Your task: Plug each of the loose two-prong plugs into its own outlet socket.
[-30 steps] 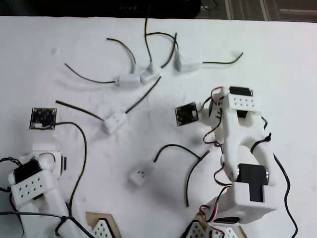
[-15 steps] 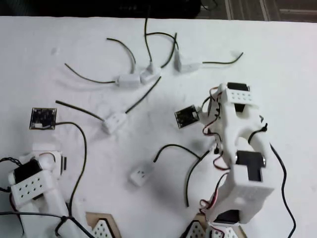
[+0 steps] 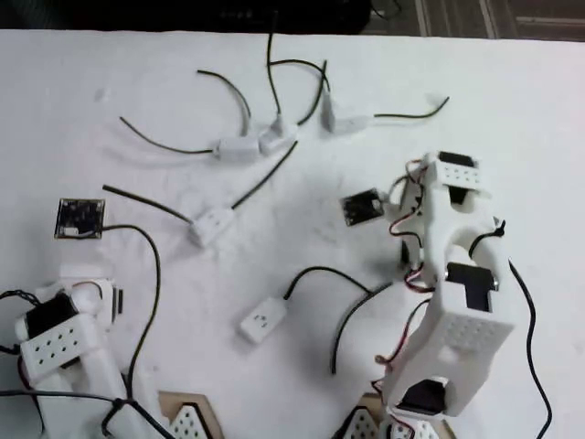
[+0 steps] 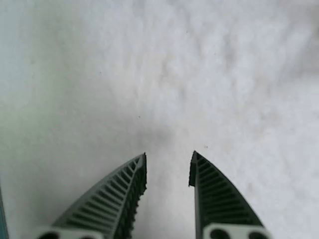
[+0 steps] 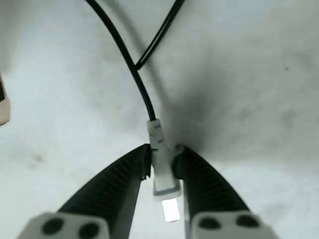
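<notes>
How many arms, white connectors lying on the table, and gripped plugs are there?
Arms: 2
Connectors on the table: 5
Plug in the right gripper: 1
Total: 8

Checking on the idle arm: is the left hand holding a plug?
No, the left hand stands open with only bare table in the gap.

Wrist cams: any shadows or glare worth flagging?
Right wrist view: a dark shadow lies on the table beside the plug, with a bright glint at the plug's near end, inside the right claw. Left wrist view: a faint shadow ahead of the left claw, no glare.
</notes>
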Tool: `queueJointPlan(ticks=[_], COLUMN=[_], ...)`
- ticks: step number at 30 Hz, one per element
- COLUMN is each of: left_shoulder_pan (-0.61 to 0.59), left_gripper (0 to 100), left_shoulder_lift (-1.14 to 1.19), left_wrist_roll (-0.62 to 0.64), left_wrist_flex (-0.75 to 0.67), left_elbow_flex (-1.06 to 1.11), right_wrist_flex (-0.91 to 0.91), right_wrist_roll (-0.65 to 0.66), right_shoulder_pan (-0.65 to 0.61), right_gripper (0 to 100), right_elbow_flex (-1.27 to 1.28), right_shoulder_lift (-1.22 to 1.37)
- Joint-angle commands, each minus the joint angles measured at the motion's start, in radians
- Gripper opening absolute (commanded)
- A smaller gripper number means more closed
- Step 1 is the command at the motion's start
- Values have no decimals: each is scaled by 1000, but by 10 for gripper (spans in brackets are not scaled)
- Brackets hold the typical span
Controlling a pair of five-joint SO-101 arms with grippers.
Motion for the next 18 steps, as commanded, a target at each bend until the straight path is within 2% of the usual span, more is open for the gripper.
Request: queueJointPlan(ticks=[1,5,8,15,18], left_shoulder_pan=[-1,-1,-1,-1,-1], left_gripper=[155,155,155,155,155], left_shoulder_lift=[-21,-21,-21,-21,-21], left_wrist_roll=[-6,-6,-6,-6,-6], left_wrist_flex=[-12,-12,-12,-12,-12], left_elbow_flex=[0,0,0,0,0], right_wrist_flex=[27,73,101,140,108], right_wrist_roll=[6,0,-78,-181,-273], right_shoulder_pan=[21,13,12,16,10], right_gripper=[22,16,16,17,17], right_elbow_flex=[5,-2,-6,83,181], right_shoulder_lift=[-7,-16,-79,-360,-512])
